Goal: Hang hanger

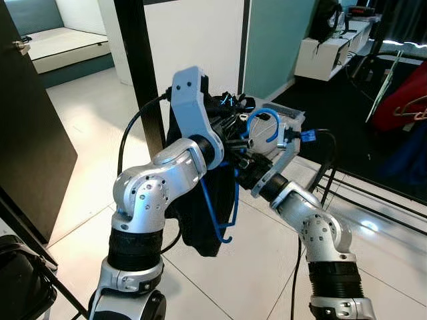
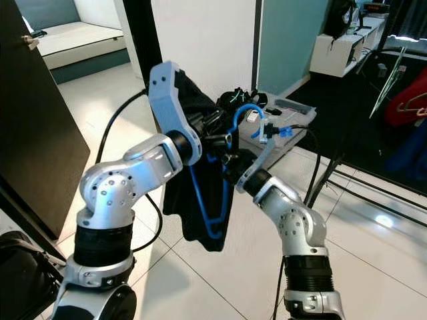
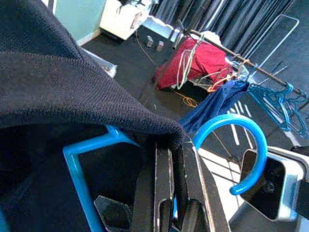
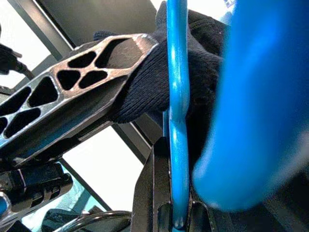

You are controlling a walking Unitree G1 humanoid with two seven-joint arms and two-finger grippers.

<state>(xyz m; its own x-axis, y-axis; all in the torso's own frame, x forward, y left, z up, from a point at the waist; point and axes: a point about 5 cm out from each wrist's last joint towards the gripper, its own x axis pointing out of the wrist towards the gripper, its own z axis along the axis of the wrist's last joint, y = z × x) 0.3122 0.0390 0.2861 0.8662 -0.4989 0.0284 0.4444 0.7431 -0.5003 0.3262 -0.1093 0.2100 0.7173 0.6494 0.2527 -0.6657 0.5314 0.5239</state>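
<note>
A blue plastic hanger (image 1: 227, 200) with a dark knit garment (image 1: 200, 220) draped on it is held up in front of the robot, chest-high, between both arms. The right gripper (image 4: 176, 212) is seen clamped on the hanger's blue stem, fingers pressed to either side of it in the right wrist view. The left gripper (image 3: 169, 193) is seen with its black fingers drawn together, pinching at the garment's knit edge just under the neck of the hanger; whether the blue bar is also caught there cannot be told. The blue hook (image 1: 263, 123) is left free and curls upward above both grippers, probably so it can be dropped over a rail. The two-handed hold is judged to keep the garment from sliding off while it is carried.

The hanger is not yet hung. A clothes rack (image 3: 251, 67) with a red garment (image 3: 198, 65), a blue cloth (image 3: 217, 99) and several teal hangers (image 3: 275, 94) is seen ahead, well apart from the grippers, on a dark carpet (image 1: 327, 107).

White glossy floor tiles (image 1: 253, 267) are underfoot. A black post (image 1: 143, 73) and white wall panel stand behind the arms, a dark door (image 1: 27, 133) on the left, a white shelf unit (image 1: 333, 47) at the far right.
</note>
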